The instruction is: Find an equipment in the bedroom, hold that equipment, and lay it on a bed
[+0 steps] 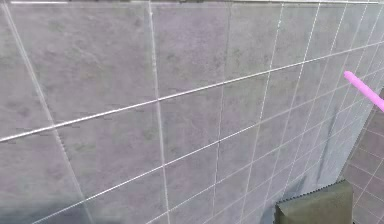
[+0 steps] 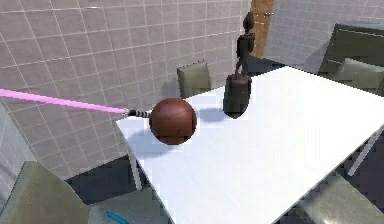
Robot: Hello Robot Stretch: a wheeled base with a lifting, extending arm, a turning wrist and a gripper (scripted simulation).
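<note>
A dark red-brown ball (image 2: 172, 120) rests on the white table (image 2: 280, 150) near its left corner. A long pink bat-like rod (image 2: 60, 100) reaches in from the arm side view's left edge, and its dark end sits just beside the ball. The same pink rod (image 1: 365, 90) crosses the forward view's right edge in front of a grey tiled wall (image 1: 150, 110).
A tall dark statue (image 2: 240, 75) stands on the table's far edge. Grey-green chairs surround the table: one behind it (image 2: 195, 78), one at bottom left (image 2: 40, 200), one at right (image 2: 360, 72). A chair corner (image 1: 315, 205) shows low in the forward view. A brown door (image 2: 262, 15) is at the back.
</note>
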